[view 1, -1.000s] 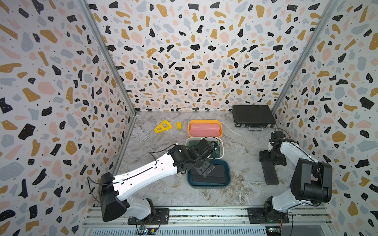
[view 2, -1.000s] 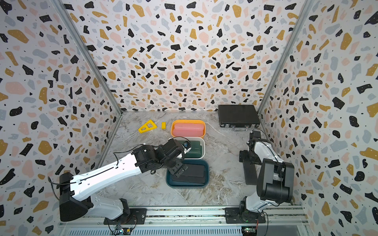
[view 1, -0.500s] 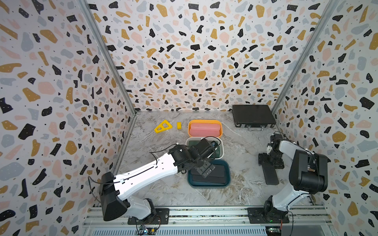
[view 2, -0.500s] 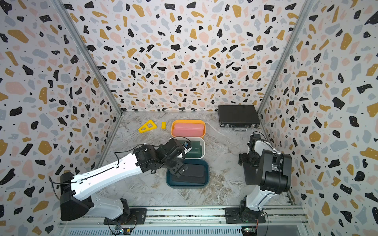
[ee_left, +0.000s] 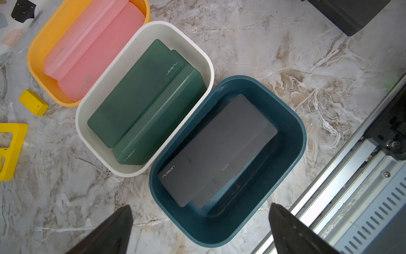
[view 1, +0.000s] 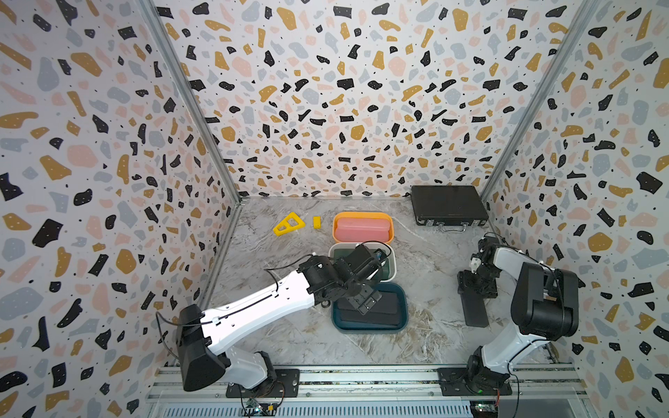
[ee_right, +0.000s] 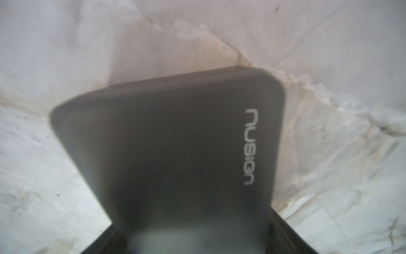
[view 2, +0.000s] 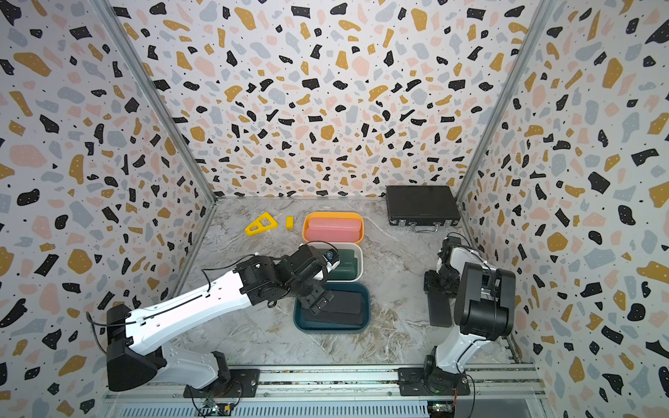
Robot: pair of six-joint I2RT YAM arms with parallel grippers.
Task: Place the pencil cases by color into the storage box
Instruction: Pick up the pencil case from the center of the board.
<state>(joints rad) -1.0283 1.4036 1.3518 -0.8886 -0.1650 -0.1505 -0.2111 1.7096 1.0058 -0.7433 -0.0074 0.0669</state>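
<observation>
The left gripper (ee_left: 198,209) hung wide open and empty over the blue bin (view 1: 405,309), which held black cases (ee_left: 217,149). Behind it, the white bin (view 1: 394,267) held green cases (ee_left: 140,92) and the orange bin (view 1: 362,215) held pink cases (view 1: 362,229). At right, a loose black case (view 1: 475,313) lay outside the bins, with the right gripper (view 1: 475,291) pinching its far end. Over the last second those jaws had narrowed and the left arm had stayed put. "nusign" showed on green and black cases.
</observation>
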